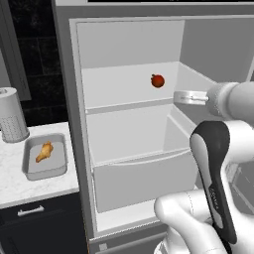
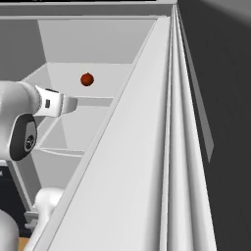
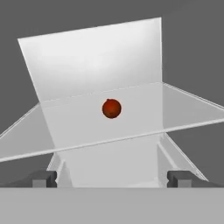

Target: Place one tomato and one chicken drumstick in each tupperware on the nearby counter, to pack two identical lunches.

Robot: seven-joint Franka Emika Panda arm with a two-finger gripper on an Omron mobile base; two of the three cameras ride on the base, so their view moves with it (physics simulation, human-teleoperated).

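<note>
One red tomato [image 1: 158, 81] lies on the upper shelf of the open white fridge; I also see this tomato [image 2: 87, 79] from the right, and in the hand view the tomato [image 3: 111, 108] is straight ahead on the glass shelf. My gripper [image 3: 111, 179] is open, its tips wide apart, with nothing between them. The gripper [image 1: 176, 97] hovers at the shelf's front right, short of the tomato. On the counter [image 1: 15, 183] left of the fridge, a grey tupperware [image 1: 29, 171] holds a chicken drumstick [image 1: 44, 152].
A paper-towel roll [image 1: 11, 114] stands behind the tupperware. A lower fridge shelf [image 1: 134, 134] and a drawer [image 1: 144, 181] sit beneath the upper shelf. The fridge's open door [image 2: 142, 147] runs close on the right of the arm.
</note>
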